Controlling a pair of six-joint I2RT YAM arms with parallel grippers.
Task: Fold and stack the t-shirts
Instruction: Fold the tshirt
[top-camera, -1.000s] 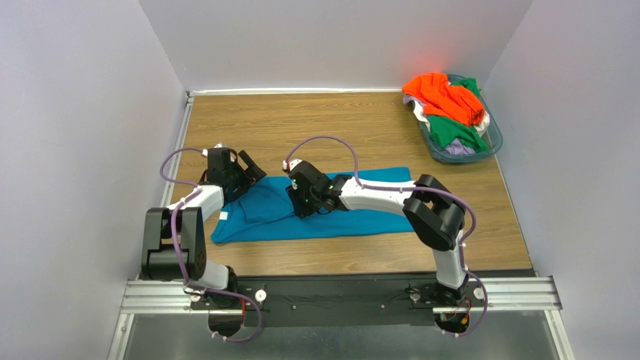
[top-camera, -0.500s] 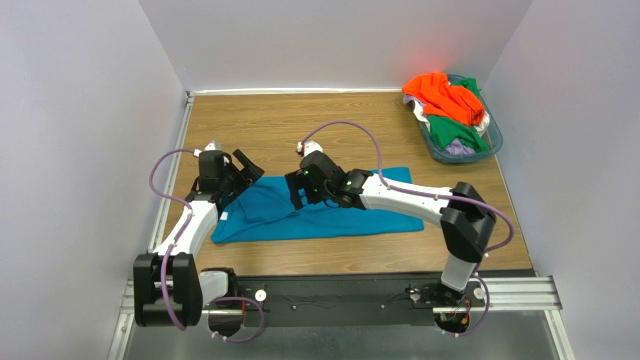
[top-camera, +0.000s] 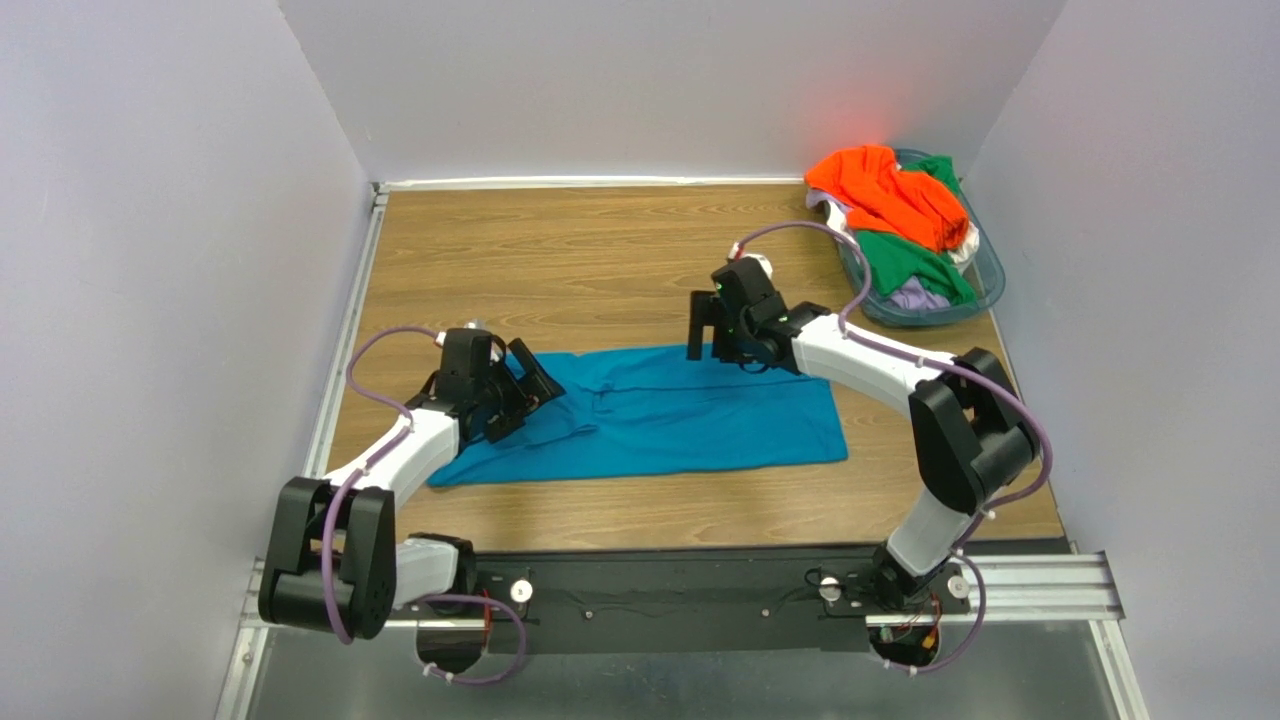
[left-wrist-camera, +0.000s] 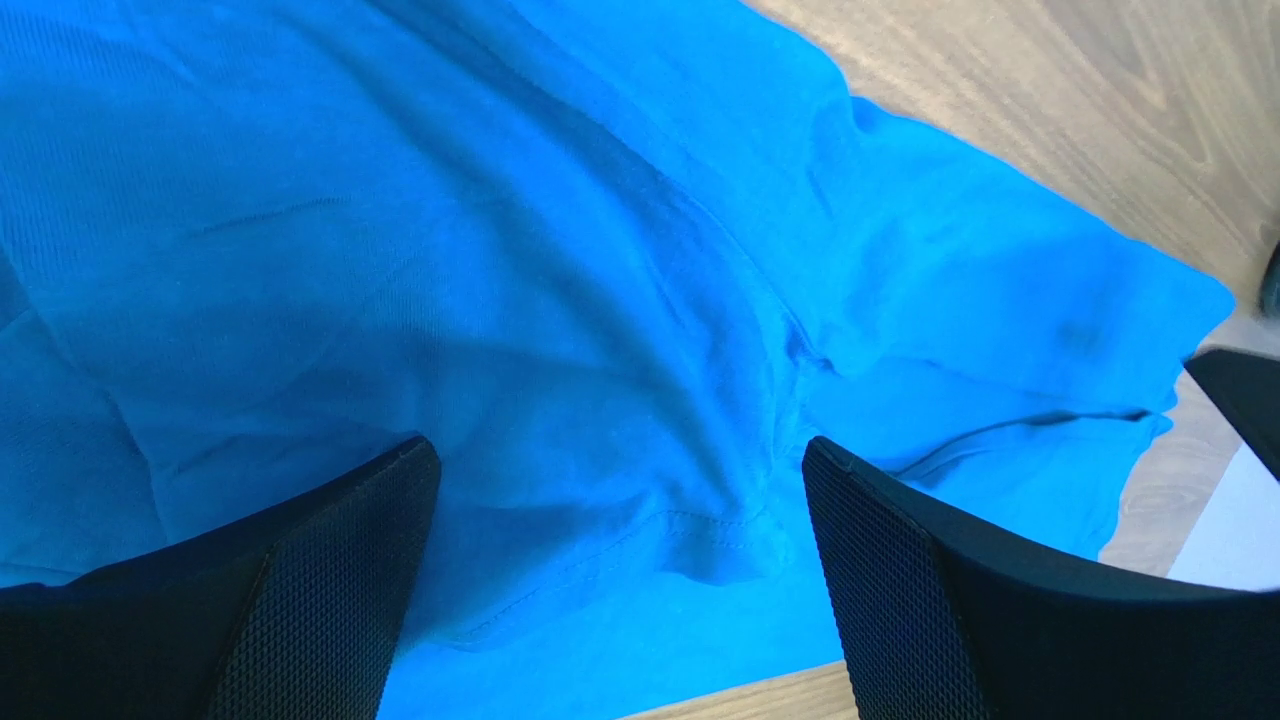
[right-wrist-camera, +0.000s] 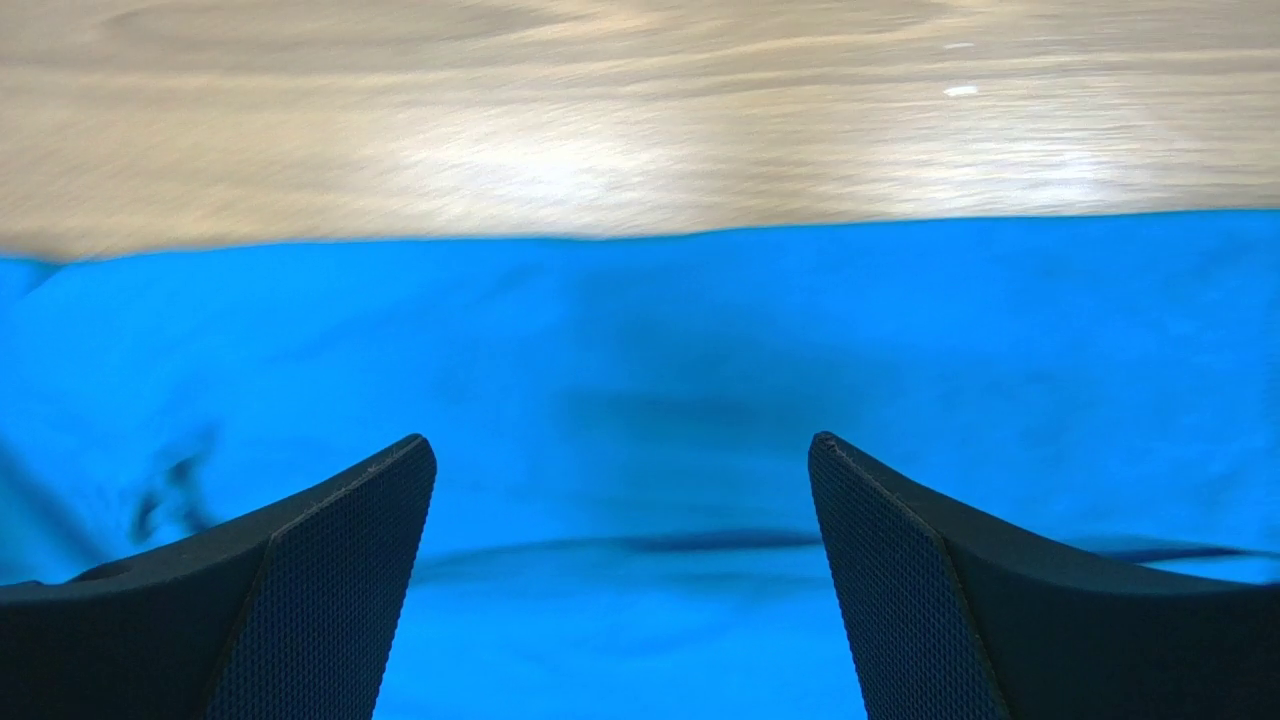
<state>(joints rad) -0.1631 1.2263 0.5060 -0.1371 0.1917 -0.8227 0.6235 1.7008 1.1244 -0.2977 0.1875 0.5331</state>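
Our left gripper (left-wrist-camera: 613, 465) hung wide open and empty just above the teal t-shirt (top-camera: 676, 420), spread on the worktop (top-camera: 601, 255) beneath it. Our right gripper (right-wrist-camera: 619, 450), equally open, hovered over its far edge. We judged the cloth light and limp, best pinched at corners.

Wooden table (top-camera: 601, 255), bluish plastic basket (top-camera: 986, 291) at far right corner, grey walls (top-camera: 676, 75)
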